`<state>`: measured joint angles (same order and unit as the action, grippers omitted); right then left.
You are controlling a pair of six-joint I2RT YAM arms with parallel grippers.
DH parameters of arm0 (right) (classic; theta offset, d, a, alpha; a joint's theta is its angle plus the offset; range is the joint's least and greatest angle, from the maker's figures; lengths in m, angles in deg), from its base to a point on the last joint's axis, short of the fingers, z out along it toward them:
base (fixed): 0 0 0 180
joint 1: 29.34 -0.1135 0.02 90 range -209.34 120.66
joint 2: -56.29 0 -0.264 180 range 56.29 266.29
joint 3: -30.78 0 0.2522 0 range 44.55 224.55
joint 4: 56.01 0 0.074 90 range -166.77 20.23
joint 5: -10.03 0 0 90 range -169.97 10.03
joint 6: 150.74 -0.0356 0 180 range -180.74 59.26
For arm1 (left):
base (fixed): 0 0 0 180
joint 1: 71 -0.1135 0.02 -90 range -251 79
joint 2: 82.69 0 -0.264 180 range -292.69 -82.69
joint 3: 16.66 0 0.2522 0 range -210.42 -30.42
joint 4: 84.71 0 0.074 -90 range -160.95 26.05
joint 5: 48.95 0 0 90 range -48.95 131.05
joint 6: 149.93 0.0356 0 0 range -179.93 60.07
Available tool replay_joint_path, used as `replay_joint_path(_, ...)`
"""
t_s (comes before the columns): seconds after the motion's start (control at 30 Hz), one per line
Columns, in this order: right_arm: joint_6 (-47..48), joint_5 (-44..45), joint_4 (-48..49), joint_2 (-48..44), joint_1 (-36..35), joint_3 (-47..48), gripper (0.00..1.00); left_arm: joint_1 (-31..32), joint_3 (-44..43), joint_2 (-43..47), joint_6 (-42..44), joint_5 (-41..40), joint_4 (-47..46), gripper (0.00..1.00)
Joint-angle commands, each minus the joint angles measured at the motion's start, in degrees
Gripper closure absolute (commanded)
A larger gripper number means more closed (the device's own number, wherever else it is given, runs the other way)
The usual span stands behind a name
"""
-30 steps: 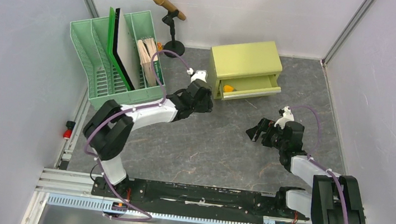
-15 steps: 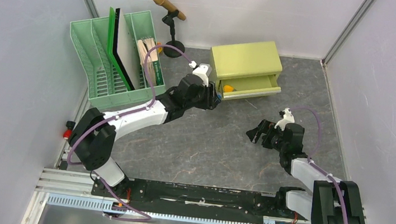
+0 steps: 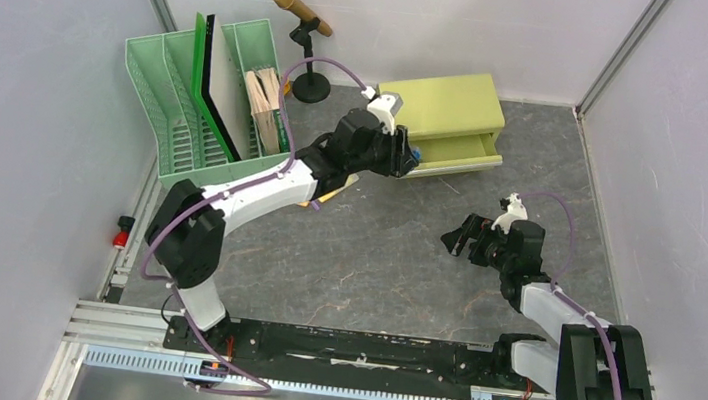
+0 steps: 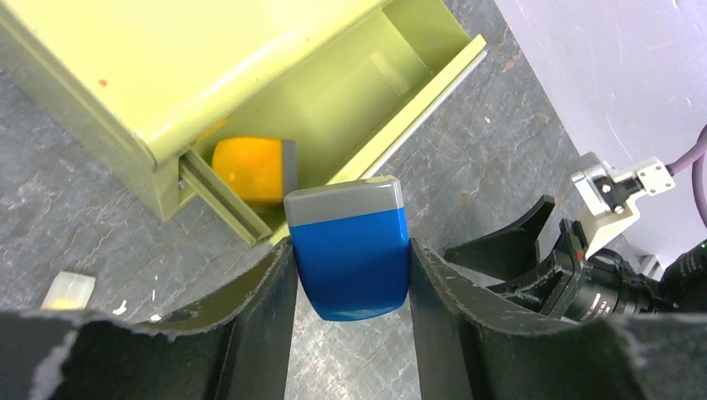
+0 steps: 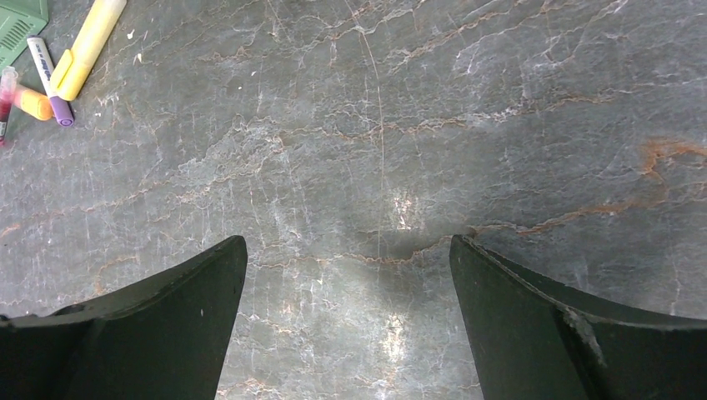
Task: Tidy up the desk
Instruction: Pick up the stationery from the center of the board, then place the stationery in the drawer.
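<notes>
Desk edges: desk (image 3: 373, 263) closed in by pale walls (image 3: 27, 123) at left, back and right; black rail (image 3: 353, 349) with both arm bases along the near edge.
Task's thing: spread under both arms, from the rail to the back wall.
Open room: widest free stretch in the middle, between the two arms and in front of the cabinet (image 3: 441, 104); narrower strip along the right wall.
Back left: green file rack (image 3: 171, 89) close against the left wall, boards and papers upright in it; microphone stand (image 3: 310, 84) just beside it, near the back wall.
Back centre: yellow-green cabinet, drawer (image 4: 367, 92) pulled out toward the near side; orange block (image 4: 248, 169) inside at one end.
Left gripper (image 4: 350, 247): clenched on a blue block (image 4: 350, 267) with a grey cap, fingers (image 4: 267, 292) pressed on both its sides, at the drawer's front lip.
Right gripper (image 5: 346, 242): jaws spread wide, nothing between them, over open desk, well apart from the cabinet.
Loose items: yellow highlighter (image 5: 87, 46) and purple-tipped marker (image 5: 50, 79) near each other on the desk; small pale piece (image 4: 68, 290) near the cabinet's corner.
Surface: dark grey, stone-like, pale and rusty veins, a soft glare patch between the right fingers.
Room: plain pale panels, metal posts (image 3: 614, 48) in the back corners.
</notes>
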<state>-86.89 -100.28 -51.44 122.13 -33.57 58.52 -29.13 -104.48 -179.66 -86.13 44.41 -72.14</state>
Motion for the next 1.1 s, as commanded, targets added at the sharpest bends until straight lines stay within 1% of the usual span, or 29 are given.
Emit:
replay_joint_path(0.0, 0.31, 1.48, -0.86, 0.53, 0.36, -0.49, 0.02, -0.12, -5.92, -3.05, 2.9, 1.49, 0.92, 0.62)
replay_joint_path(0.13, 0.58, 1.42, -0.84, 0.38, 0.41, -0.44, 0.02, -0.09, -10.24, -6.33, 2.5, 1.31, 3.88, 0.61)
replay_joint_path(0.23, 0.68, 1.41, -0.56, 0.6, 0.36, -0.61, 0.02, -0.03, -13.38, -8.69, 1.83, 0.05, 5.67, 0.56)
replay_joint_path(0.4, 1.3, 1.25, -1.32, 1.49, 0.61, -0.03, 0.02, -0.03, -17.77, -12.3, -0.17, -2.68, 8.0, 0.58)
replay_joint_path(0.83, 0.68, 1.33, -0.89, 1.83, 0.7, -0.22, 0.02, -0.03, -20.23, -16.73, -7.77, -9.76, 8.49, 0.57)
replay_joint_path(1.07, 0.84, 1.27, -0.94, 2.14, 0.73, -0.18, 0.02, 0.23, -21.9, -18.22, -13.07, -12.59, 8.92, 0.53)
